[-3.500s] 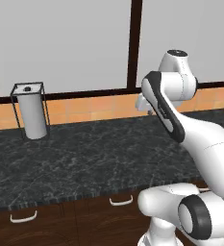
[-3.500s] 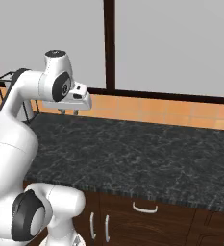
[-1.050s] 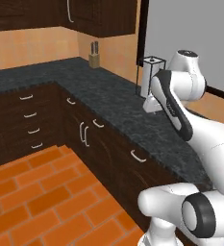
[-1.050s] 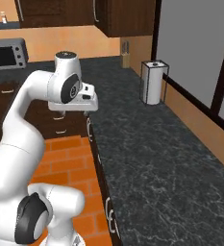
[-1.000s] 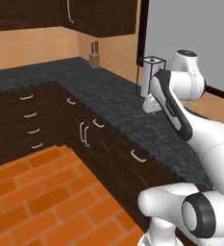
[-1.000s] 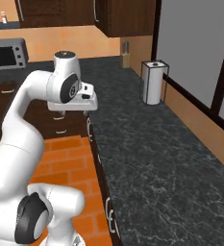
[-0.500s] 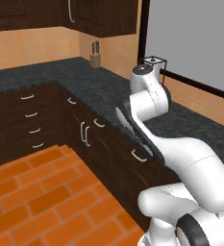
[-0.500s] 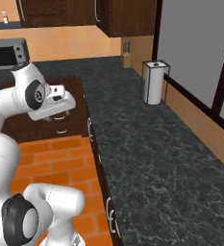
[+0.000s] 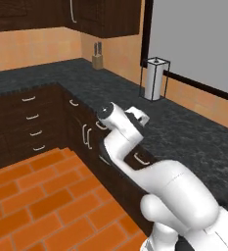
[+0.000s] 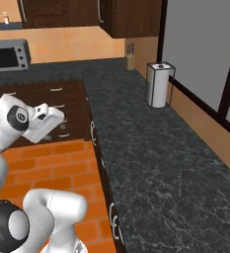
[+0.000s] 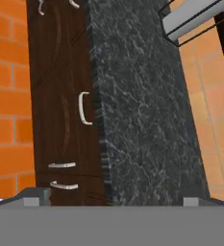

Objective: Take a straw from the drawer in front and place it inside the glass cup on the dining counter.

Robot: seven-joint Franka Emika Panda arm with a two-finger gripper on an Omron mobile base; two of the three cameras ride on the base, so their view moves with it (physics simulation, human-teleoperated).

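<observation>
Black speckled granite worktop [image 10: 151, 158] ran along the wall, and below its edge the robot's work had begun. You could see the two fingertips [image 11: 36, 194] standing well apart at the foot of the hand view, nothing between them, so the two-finger gripper [image 11: 111, 201] was spread and empty.

Just beyond them the hand view looked, rolled on its side, at the wide dark brown wood drawer [image 11: 65, 110] with its curved silver-white handle [image 11: 83, 108]. Its front sat flush under the worktop's edge, fully closed, so any straw was presumably inside it, untouched.

Half a second before, the white arm's hand had hung higher, well above the level of the worktop. It had since dropped and leaned out over the orange brick floor [image 9: 37, 196], facing the cabinet fronts. The base had stopped driving about a second earlier. The tall white cylinder in its wire frame [image 9: 153, 79] stood well apart on the worktop.

For you, that meant the approach was over and the reach for the handle had started. Nothing had been pulled yet.
</observation>
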